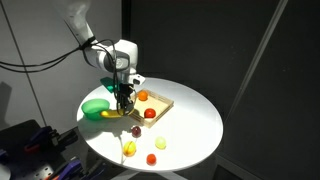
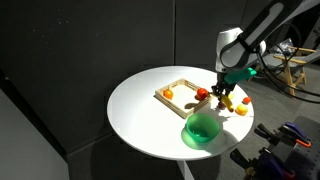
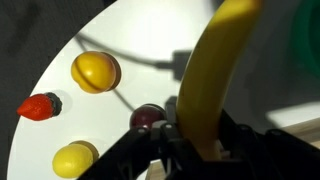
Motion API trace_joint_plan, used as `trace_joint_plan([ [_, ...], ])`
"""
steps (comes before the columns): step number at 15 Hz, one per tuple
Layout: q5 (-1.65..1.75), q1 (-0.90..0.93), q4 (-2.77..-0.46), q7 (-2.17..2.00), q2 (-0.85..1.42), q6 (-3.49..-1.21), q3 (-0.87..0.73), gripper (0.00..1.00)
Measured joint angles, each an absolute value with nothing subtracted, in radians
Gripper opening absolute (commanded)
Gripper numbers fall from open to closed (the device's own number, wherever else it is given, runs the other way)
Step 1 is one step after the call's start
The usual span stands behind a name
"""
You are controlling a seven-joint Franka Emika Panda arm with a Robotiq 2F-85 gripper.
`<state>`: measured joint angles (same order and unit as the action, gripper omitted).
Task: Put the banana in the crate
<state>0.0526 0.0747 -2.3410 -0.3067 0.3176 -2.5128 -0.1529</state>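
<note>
Our gripper point(image 3: 198, 145) is clamped on the banana point(image 3: 218, 70). In the wrist view the dark fingers point(image 3: 240, 140) press against both sides of the yellow fruit, which runs up and away from them across the picture. In an exterior view the gripper point(image 1: 123, 102) hangs just outside the crate point(image 1: 160, 102), at the crate's corner nearest the green bowl point(image 1: 95, 105). The banana point(image 1: 104, 116) stretches away from the crate, clear of the bowl. We see it outside the crate, not over it or in it. It is raised off the white round table point(image 1: 190, 120).

In both exterior views the crate point(image 2: 185, 93) sits flat on the table and holds two small fruits. An orange one point(image 2: 168, 94) lies at the end of the crate away from the gripper point(image 2: 226, 96). A red one point(image 2: 202, 93) lies at the end near it.

Outside the crate, on the bare table, we see more small fruits in the wrist view: a dark red one point(image 3: 148, 118) just beside the gripper, a yellow-orange one point(image 3: 95, 72), a paler yellow one point(image 3: 75, 160) and a red strawberry-like piece point(image 3: 38, 106). All of them lie apart from the crate and from each other.
</note>
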Motion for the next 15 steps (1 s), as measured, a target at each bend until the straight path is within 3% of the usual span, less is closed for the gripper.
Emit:
trace_joint_plan([
  [15,0.050,0.069,-2.076,-0.321,0.516,-2.466,-0.137,0.16],
])
